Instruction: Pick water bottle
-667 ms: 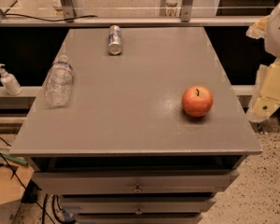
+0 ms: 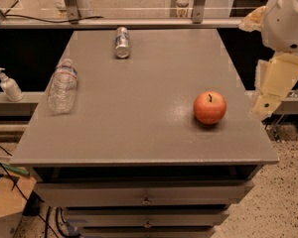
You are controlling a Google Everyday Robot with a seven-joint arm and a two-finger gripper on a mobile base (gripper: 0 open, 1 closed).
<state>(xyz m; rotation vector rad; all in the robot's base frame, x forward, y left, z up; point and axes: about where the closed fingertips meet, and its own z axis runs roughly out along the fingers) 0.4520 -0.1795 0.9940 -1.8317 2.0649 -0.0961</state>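
Observation:
The water bottle (image 2: pixel 62 86) is clear crinkled plastic with a pale label band. It lies on its side near the left edge of the grey table (image 2: pixel 139 108), its cap end pointing away from me. My gripper (image 2: pixel 271 90), cream coloured, hangs off the table's right edge, to the right of the red apple (image 2: pixel 209 107) and far from the bottle. It holds nothing that I can see.
A small silver drink can (image 2: pixel 122 41) lies at the back of the table. A white pump-top dispenser bottle (image 2: pixel 9 85) stands on a ledge to the left of the table. Drawers (image 2: pixel 146 195) sit below the tabletop. Cables lie on the floor at left.
My gripper and arm have shifted slightly left and up, closer to the table's right edge. The bottle, can and apple have not moved.

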